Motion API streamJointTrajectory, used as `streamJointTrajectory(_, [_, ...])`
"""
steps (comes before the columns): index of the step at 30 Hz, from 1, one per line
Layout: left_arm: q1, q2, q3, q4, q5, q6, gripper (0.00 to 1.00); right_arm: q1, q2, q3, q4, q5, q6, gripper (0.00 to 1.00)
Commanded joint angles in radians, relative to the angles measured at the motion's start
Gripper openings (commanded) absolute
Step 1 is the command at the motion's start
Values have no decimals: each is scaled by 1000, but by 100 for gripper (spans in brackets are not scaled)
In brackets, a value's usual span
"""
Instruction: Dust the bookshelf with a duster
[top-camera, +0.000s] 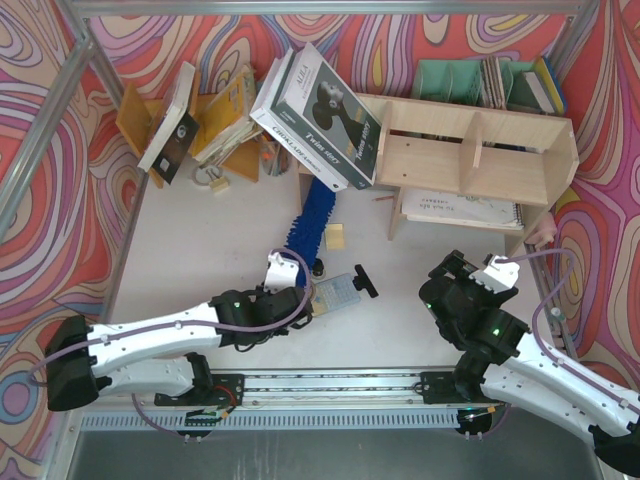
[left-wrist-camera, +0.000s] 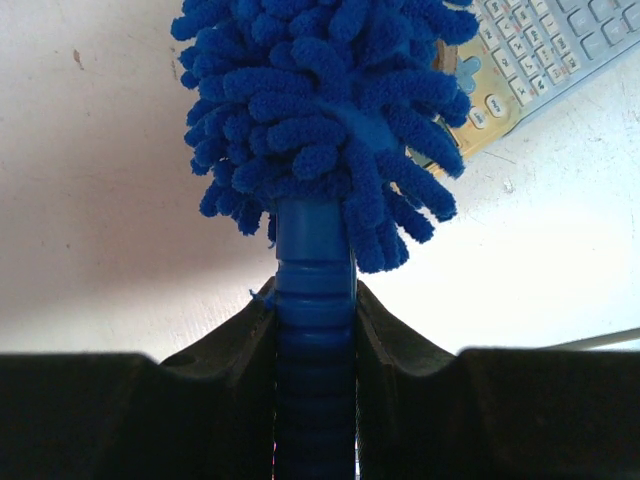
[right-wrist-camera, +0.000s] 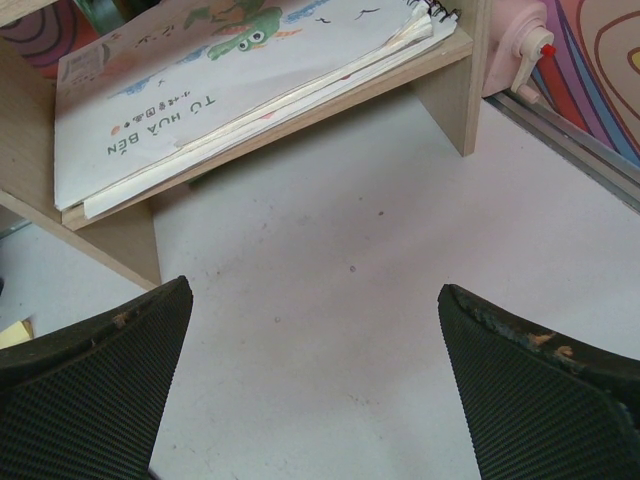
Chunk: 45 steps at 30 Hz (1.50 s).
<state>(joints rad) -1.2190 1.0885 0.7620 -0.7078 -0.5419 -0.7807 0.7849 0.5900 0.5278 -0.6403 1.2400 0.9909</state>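
1. Black ribbed fingers (left-wrist-camera: 215, 350) of the left claw (left-wrist-camera: 315, 330) clamp the duster (left-wrist-camera: 320, 110) by its ridged blue handle, just below the fluffy head.
2. Seen from above, the duster stretches low over the white bench (top-camera: 180, 250), its head near the left end of the bookshelf (top-camera: 470, 150).
3. Right claw (right-wrist-camera: 315, 390) gapes wide and empty before the lower tier.
4. I would lift the head clear of the calculator (left-wrist-camera: 540, 60), then sweep lightly along the shelf top, gripping the slim plastic handle firmly.
5. Microfiber strands look soft and springy; the plywood is pale, flat and square-edged.

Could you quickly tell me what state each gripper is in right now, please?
Left gripper: closed on the duster handle.
Right gripper: open, holding nothing.
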Motion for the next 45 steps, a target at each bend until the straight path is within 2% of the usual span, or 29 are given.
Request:
streamJointTrajectory(1, [9, 44, 66, -24, 5, 18, 0, -1, -10, -12, 10, 18, 3, 99])
streamJointTrajectory(15, [9, -170, 205, -49, -40, 196, 0, -1, -24, -12, -2, 20, 14, 99])
streamJointTrajectory(24, [7, -98, 267, -36, 142, 300, 0, -1, -30, 5, -27, 33, 11, 99])
streamJointTrajectory(28, [-8, -54, 282, -64, 157, 320, 0, -1, -30, 24, -30, 27, 8, 99])
streamJointTrajectory(35, [-109, -61, 293, -126, 71, 338, 0, -1, -13, 91, 25, -9, -94, 99])
streamJointTrajectory(45, [-275, -195, 285, -238, -52, 254, 0, -1, 77, 222, 41, -25, -180, 99])
